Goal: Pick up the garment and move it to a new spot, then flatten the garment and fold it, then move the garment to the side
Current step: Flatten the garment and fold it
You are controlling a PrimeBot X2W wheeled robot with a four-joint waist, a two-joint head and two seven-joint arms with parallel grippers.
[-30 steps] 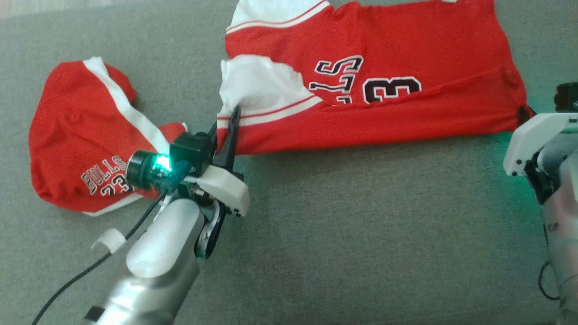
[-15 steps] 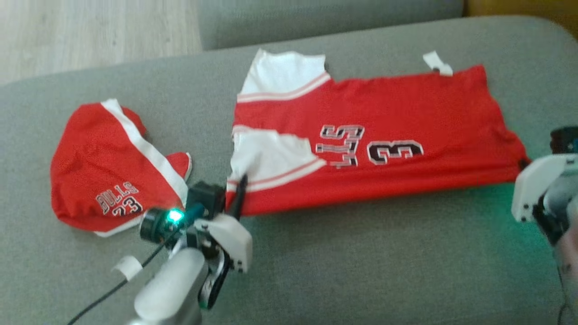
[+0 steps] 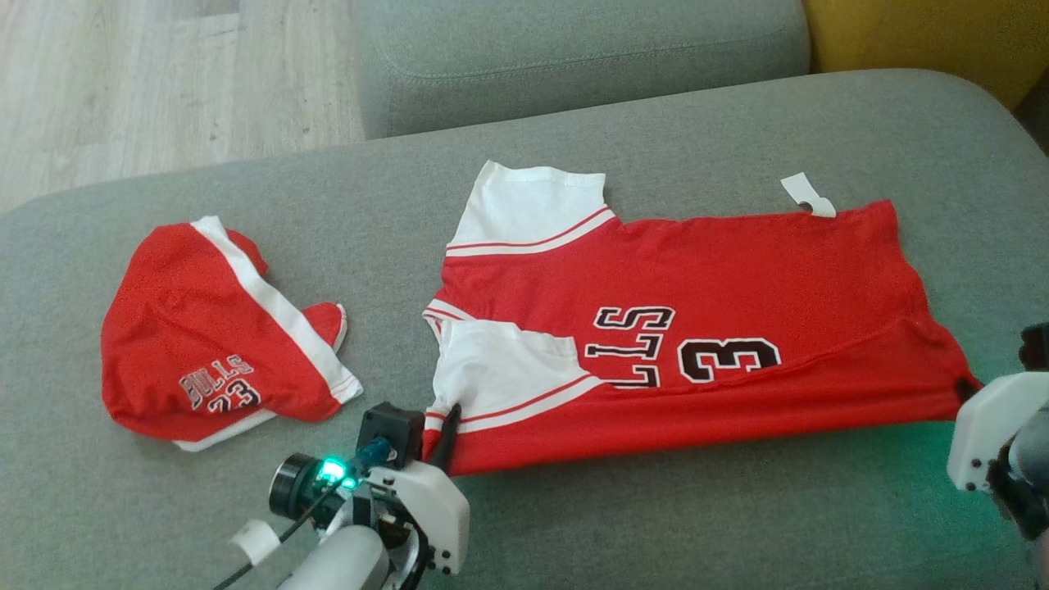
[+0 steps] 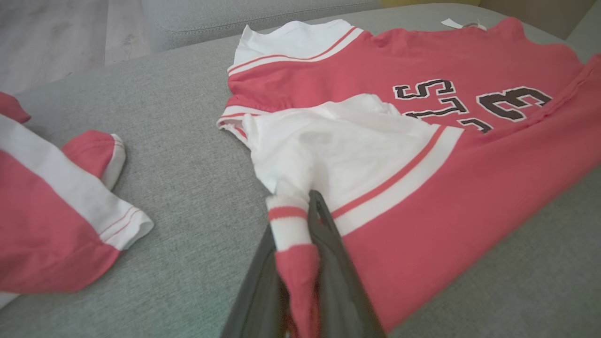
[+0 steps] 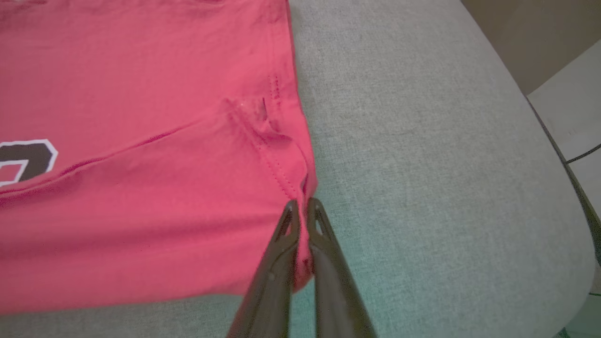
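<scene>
Camera tilts up, cloth dragged toward the robot: lower left, left fingers (image 4: 328,244) clamp the jersey's (image 3: 737,270) sleeve corner; far right, right fingers (image 5: 328,263) pinch its hem, stretching the fold flat.

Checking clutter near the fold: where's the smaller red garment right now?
Head view: the smaller red garment lies crumpled on the grey cushion at the robot's left, apart from the jersey, near the left end effector.

Probably a home, grey sofa (image 3: 623,524), wooden floor (image 3: 123,82)
</scene>
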